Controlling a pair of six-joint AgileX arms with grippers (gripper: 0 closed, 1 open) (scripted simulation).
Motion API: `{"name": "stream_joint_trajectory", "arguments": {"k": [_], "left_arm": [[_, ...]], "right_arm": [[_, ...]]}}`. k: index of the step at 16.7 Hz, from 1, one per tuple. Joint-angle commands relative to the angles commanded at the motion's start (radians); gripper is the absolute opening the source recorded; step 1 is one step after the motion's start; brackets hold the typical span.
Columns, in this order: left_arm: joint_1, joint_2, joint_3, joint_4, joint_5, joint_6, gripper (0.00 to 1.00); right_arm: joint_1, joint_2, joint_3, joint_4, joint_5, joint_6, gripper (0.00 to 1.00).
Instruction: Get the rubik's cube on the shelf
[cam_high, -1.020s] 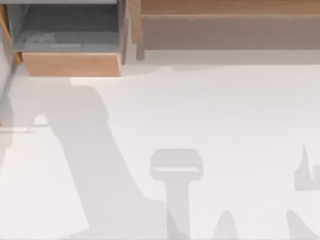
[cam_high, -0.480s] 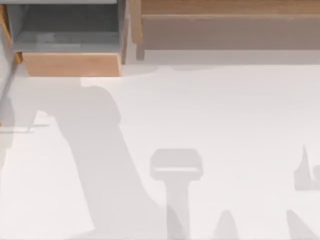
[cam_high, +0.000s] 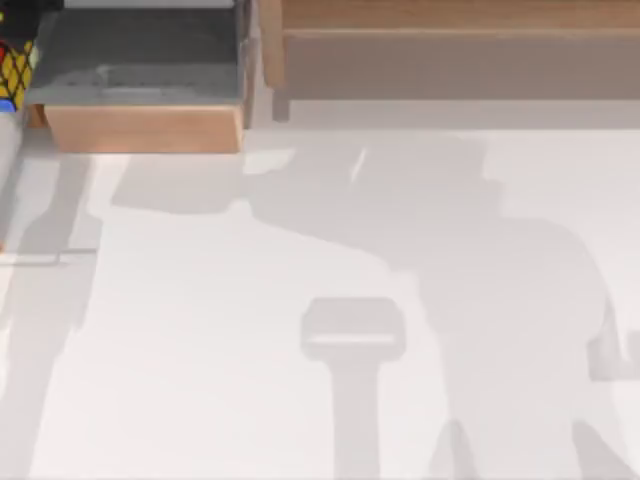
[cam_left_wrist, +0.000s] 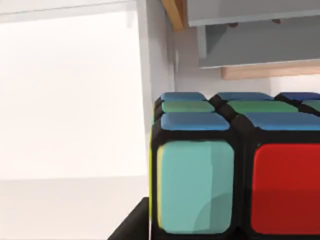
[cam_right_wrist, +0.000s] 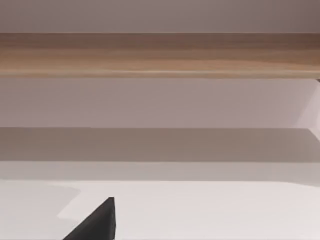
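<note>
We see the rubik's cube (cam_high: 12, 68) at the far left edge of the top view, near the back of the table, just beside the left wall of the grey-lined box (cam_high: 140, 65) with its wooden front (cam_high: 145, 128); only a sliver of it shows there, with yellow stickers in black edging and a touch of blue below; in the left wrist view the rubik's cube (cam_left_wrist: 235, 170) sits very close to the camera, with a pale teal and a red sticker facing us and blue and green stickers on its upper face; a dark part of the left gripper (cam_left_wrist: 131, 227) shows at the cube's lower corner, touching or nearly touching it, and we cannot tell from these pictures whether its fingers are closed on the cube or apart; beyond the cube that view shows the grey box and its wooden edge; the shelf (cam_high: 460, 14) runs along the back of the table from the middle to the right, with grey-brown shadow below its light wooden ledge, well apart from the cube; in the right wrist view the shelf (cam_right_wrist: 160, 54) spans the frame above the white table (cam_right_wrist: 210, 210), and one dark finger (cam_right_wrist: 97, 222) of the right gripper shows at the bottom; whether that gripper is open or closed we cannot tell; broad grey shadows lie across the table (cam_high: 200, 350).
</note>
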Motion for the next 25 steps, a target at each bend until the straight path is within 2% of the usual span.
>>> {"name": "stream_joint_trajectory", "arguments": {"k": [3, 6, 9, 13, 16, 19, 22, 25], "left_arm": [[-0.257, -0.053, -0.172, 0.165, -0.025, 0.061, 0.0], [-0.526, -0.049, -0.302, 0.413, -0.055, 0.114, 0.0], [-0.745, -0.007, -0.377, 0.744, -0.104, 0.154, 0.0], [-0.938, 0.064, -0.425, 1.296, -0.216, 0.182, 0.0], [-1.006, 0.121, -0.467, 1.696, -0.341, 0.18, 0.0], [-1.016, 0.182, -0.525, 2.018, -0.482, 0.161, 0.0], [-0.978, 0.234, -0.586, 2.253, -0.607, 0.135, 0.0], [-0.912, 0.269, -0.632, 2.398, -0.691, 0.112, 0.0]], "right_arm": [[0.0, 0.0, 0.0, 0.0, 0.0, 0.0, 1.0], [0.0, 0.0, 0.0, 0.0, 0.0, 0.0, 1.0], [0.0, 0.0, 0.0, 0.0, 0.0, 0.0, 1.0], [0.0, 0.0, 0.0, 0.0, 0.0, 0.0, 1.0], [0.0, 0.0, 0.0, 0.0, 0.0, 0.0, 1.0], [0.0, 0.0, 0.0, 0.0, 0.0, 0.0, 1.0], [0.0, 0.0, 0.0, 0.0, 0.0, 0.0, 1.0], [0.0, 0.0, 0.0, 0.0, 0.0, 0.0, 1.0]]}}
